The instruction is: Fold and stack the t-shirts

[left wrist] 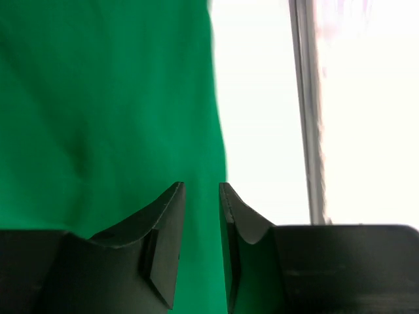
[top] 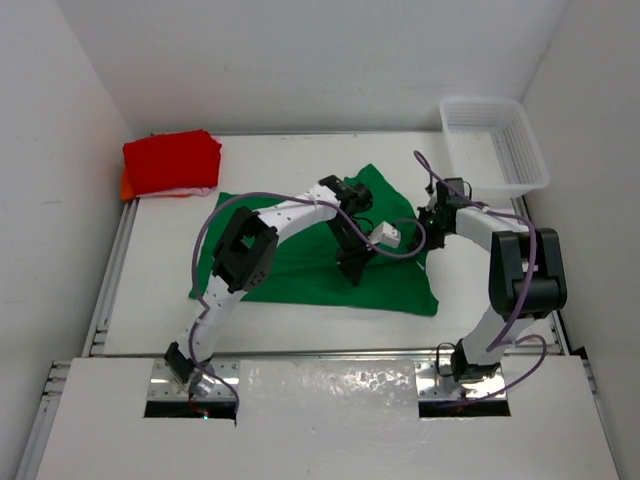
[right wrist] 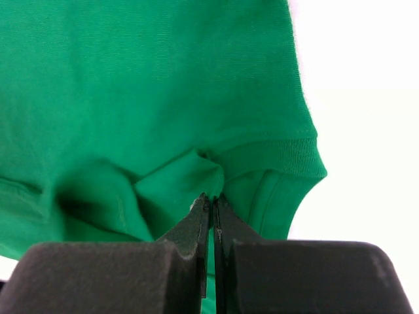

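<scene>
Now the green t-shirt (top: 300, 265) lies mid-frame on the counter (top: 150, 300) — right hand (right wrist: 211, 199) clenched on a small fold, left hand (left wrist: 201, 190) slightly parted, released. A 1-sided pull could bunch it.

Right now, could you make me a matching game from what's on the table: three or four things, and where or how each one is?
Things: 1 green shirt; 2 red shirt; 3 white basket; 4 right gripper.
States: A far right corner; B pinching green cloth; C spread mid-table; D folded, far left corner.
Pairs: 1-C, 2-D, 3-A, 4-B.
</scene>
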